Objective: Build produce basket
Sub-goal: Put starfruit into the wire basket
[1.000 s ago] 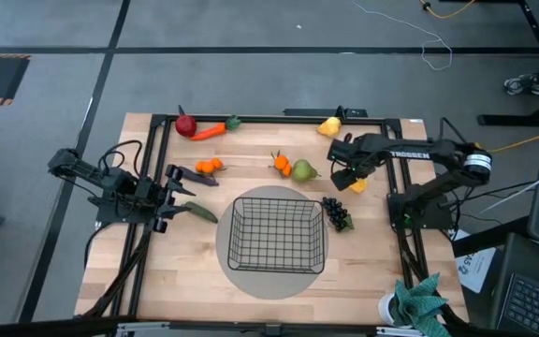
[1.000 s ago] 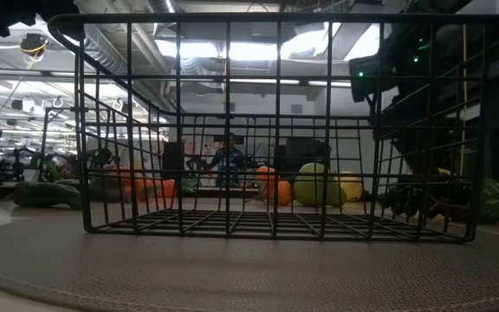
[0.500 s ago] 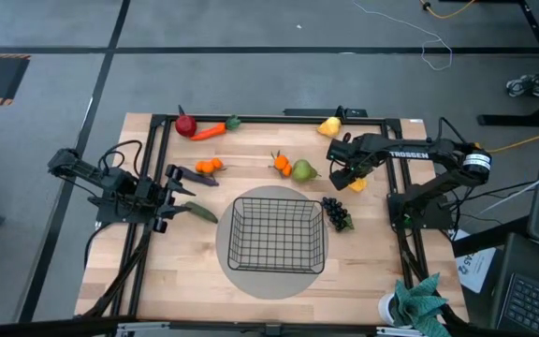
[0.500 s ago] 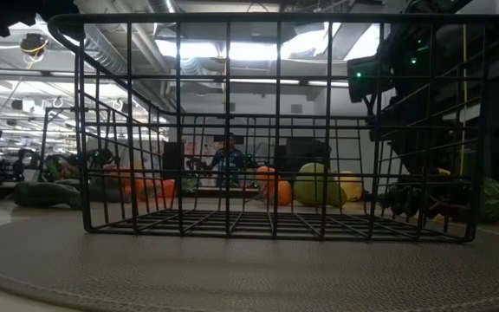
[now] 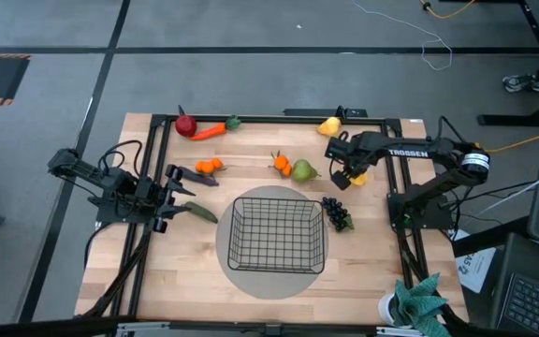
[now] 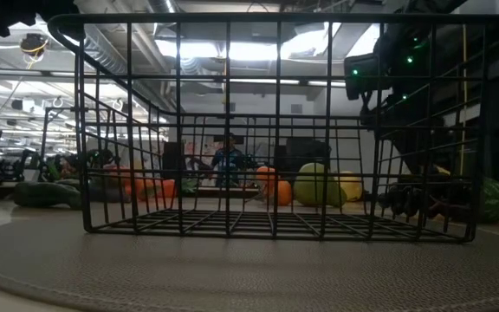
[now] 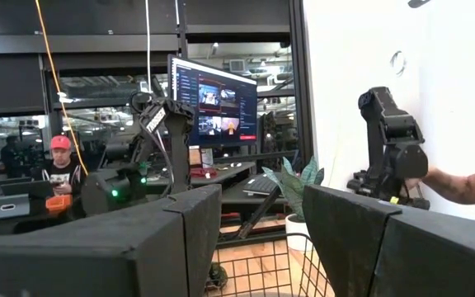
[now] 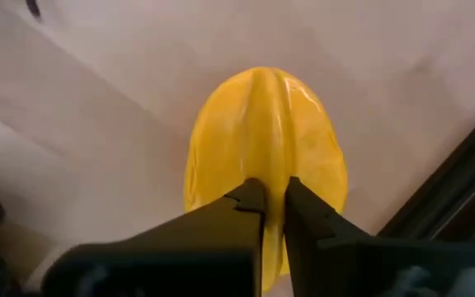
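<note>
The black wire basket [image 5: 277, 234] stands on a round grey mat [image 5: 241, 276] at the table's middle front. My right gripper [image 5: 346, 175] is at the far right, shut on a yellow piece [image 5: 357, 178]. Produce lies loose on the wood: red apple [image 5: 186, 124], carrot [image 5: 211, 131], small oranges [image 5: 209, 166], another orange [image 5: 282, 165], green pear [image 5: 302, 169], a second yellow piece [image 5: 329, 125] and dark grapes [image 5: 337, 214]. My left gripper [image 5: 176, 195] waits at the left, open and holding nothing [image 7: 262, 239]. My right gripper pinches the raised ridge along the yellow piece's top [image 8: 272, 165] between its two fingertips [image 8: 250, 202]. The fingers come from above, pointing down, one on each side of the ridge. Whether the piece still rests on the wood I cannot tell.
A dark green vegetable [image 5: 197, 212] lies just in front of my left gripper. The black frame rail [image 5: 396, 150] runs close by the right gripper. A teal-leaved potted plant sits at the near right corner. Bare wood lies left of the mat.
My right gripper has shut on the yellow piece and has gone slightly toward the table's far edge with it. The left arm has kept still.
</note>
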Motion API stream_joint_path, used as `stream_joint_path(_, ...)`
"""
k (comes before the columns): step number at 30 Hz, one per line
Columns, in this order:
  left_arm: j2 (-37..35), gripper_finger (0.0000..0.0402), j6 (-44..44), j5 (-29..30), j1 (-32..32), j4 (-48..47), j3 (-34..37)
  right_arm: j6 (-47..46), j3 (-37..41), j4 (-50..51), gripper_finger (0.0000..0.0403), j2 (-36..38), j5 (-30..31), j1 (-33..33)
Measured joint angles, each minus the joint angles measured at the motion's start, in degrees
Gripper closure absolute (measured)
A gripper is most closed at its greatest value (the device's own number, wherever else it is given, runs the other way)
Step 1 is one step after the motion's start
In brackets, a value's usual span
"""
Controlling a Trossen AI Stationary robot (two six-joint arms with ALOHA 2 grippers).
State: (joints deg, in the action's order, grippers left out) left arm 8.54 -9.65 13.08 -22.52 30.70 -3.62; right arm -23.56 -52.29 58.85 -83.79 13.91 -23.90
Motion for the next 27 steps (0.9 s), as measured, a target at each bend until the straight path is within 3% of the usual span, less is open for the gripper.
stream_joint_path(7, 0.0, 0.0239, 0.0, 0.0, 0.0, 0.3, 0.0, 5.8, -10.9, 2.6, 0.0400, 0.1, 4.4, 0.7)
stream_joint_path(13, 0.0, 0.0239, -0.1, 0.0, 0.0, 0.3, 0.0, 12.0, -22.1, 2.7, 0.0401, 0.2, 1.9, 4.6)
stream_joint_path(18, 0.0, 0.0239, -0.1, 0.0, 0.0, 0.3, 0.0, 18.2, -30.5, 1.4, 0.0402, 0.3, -7.9, 10.2)
stream_joint_path(24, 0.0, 0.0239, -0.1, 0.0, 0.0, 0.3, 0.0, 27.6, -34.1, -5.7, 0.0399, 0.6, -29.3, 17.8)
stream_joint_path(27, 0.0, 0.0239, -0.1, 0.0, 0.0, 0.3, 0.0, 28.4, -34.1, -7.4, 0.0389, 0.6, -33.1, 20.7)
